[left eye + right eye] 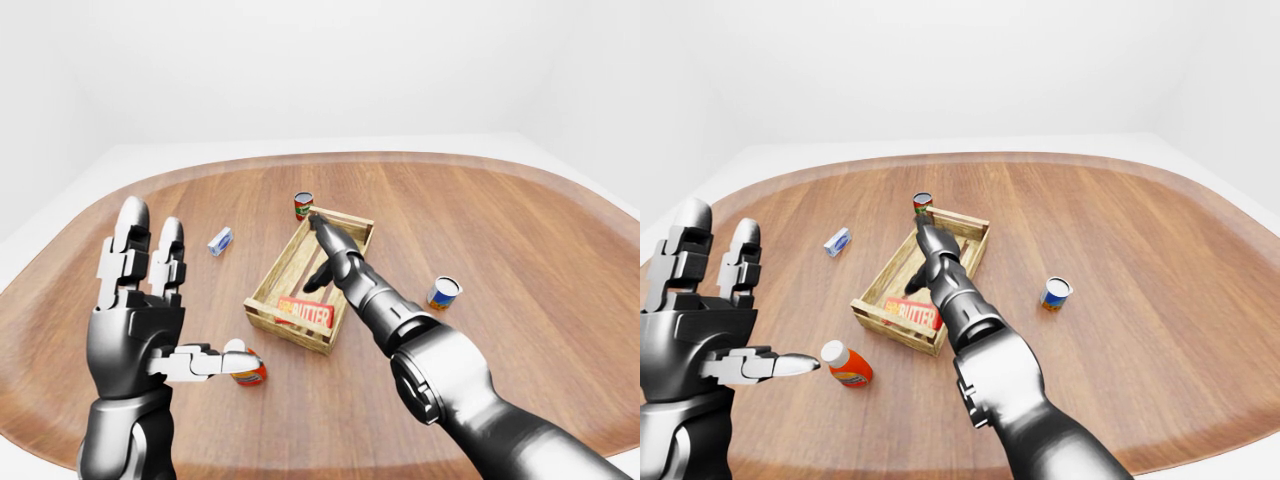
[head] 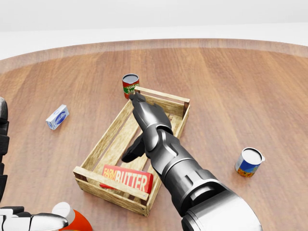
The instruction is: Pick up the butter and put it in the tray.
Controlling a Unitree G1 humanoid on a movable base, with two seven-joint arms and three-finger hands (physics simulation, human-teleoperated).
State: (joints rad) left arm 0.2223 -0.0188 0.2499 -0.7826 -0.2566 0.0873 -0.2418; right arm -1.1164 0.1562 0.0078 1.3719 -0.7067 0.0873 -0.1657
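Note:
The butter (image 2: 126, 180), a red and orange box with white lettering, lies flat on the slats at the near end of the wooden tray (image 2: 163, 102). My right hand (image 2: 131, 127) hangs over the middle of the tray, open. Its fingers stretch toward the tray's far wall and its thumb points down to the left. It does not touch the butter. My left hand (image 1: 165, 300) is raised at the left of the left-eye view, open and empty, well away from the tray.
A tomato sauce can (image 2: 130, 85) stands just beyond the tray's far corner. A small blue and white box (image 2: 57, 117) lies to the left, and a blue and orange can (image 2: 249, 161) stands to the right. A red bottle with a white cap (image 2: 72, 219) lies near the tray's near corner.

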